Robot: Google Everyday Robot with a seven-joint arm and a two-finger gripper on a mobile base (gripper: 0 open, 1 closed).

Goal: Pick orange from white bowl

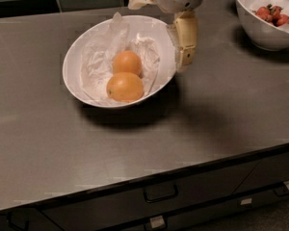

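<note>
Grey countertop [135, 153] carried the white bowl [72, 76]; inside, behind a paler fruit [125, 86], sat the orange [127, 62]. Beyond the rim hung the gripper [183, 37], the orange at its nine o'clock; it was fully open.

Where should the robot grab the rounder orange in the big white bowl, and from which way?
Probably from straight above, pinching the orange across its round middle, left and right. It sits deep in the white bowl, with the bigger fruit close against its near side and the bowl's wall all round. The gripper hangs by the bowl's right rim.
</note>
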